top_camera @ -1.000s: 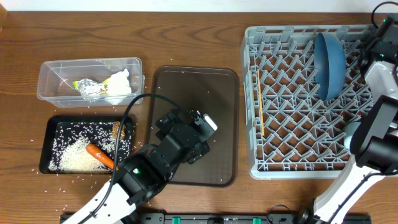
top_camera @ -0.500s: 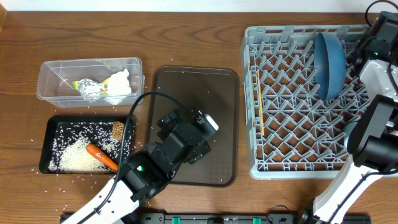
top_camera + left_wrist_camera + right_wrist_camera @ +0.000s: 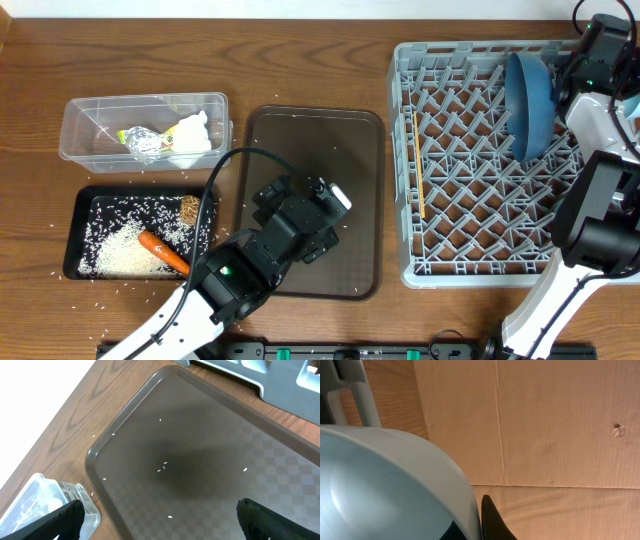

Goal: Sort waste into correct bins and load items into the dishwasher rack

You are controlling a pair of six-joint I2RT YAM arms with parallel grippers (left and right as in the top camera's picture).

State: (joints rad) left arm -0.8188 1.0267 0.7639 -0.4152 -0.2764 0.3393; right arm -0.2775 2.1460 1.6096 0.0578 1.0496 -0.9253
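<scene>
Overhead: blue plate (image 3: 528, 95) upright on edge

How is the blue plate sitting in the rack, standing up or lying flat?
Standing up. Seen from above, the blue plate stands on its edge between the pegs of the grey rack.

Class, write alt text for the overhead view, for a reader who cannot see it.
A grey dishwasher rack on the right holds one blue plate on edge, the right gripper beside its rim. The left gripper hangs over a brown serving tray; further left, a clear box holds wrappers and a black tray holds rice and a carrot.
</scene>
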